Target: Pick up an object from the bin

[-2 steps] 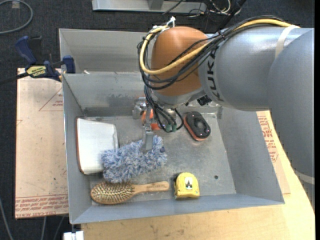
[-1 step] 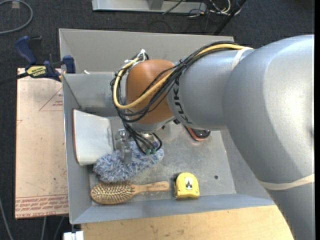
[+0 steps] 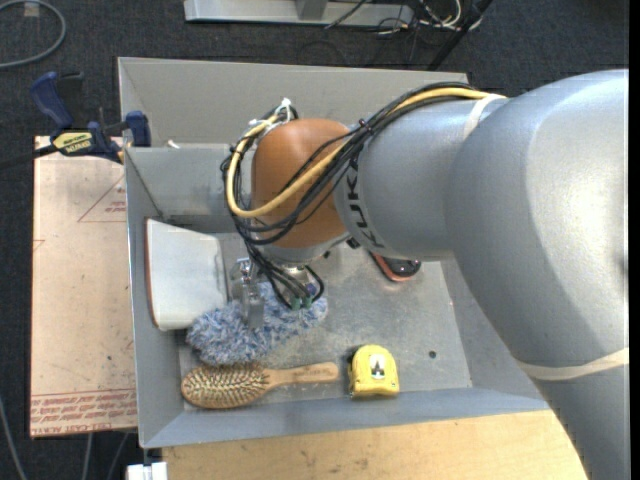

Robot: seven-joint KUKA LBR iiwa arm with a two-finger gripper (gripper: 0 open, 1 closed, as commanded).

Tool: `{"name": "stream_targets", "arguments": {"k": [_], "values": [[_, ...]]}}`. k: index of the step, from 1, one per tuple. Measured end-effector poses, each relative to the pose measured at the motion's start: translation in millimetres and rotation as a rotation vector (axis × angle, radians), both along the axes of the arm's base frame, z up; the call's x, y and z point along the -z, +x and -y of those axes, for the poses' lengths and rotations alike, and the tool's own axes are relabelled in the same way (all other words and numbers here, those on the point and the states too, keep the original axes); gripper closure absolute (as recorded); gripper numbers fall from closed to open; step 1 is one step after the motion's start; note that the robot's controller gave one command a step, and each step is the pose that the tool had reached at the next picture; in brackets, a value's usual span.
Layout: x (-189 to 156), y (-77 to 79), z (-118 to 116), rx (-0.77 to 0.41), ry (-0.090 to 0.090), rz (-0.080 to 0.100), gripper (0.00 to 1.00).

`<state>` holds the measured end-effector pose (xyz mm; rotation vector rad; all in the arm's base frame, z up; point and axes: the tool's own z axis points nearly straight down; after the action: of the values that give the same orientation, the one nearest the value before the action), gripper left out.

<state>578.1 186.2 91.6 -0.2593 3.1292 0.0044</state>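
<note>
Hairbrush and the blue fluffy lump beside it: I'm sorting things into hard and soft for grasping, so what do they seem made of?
The hairbrush looks like pale wood with a smooth, dull finish, going by the even tan colour of its handle and head. I cannot tell its bristle material. The blue fluffy lump looks like soft textile, perhaps chenille or microfibre, judging by its shaggy tufts.
</note>
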Motion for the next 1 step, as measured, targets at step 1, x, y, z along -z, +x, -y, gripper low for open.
{"name": "stream_targets", "arguments": {"k": [1], "values": [[-47.2, -3.2, 2.3, 0.003, -0.002, -0.005, 1.00]]}}
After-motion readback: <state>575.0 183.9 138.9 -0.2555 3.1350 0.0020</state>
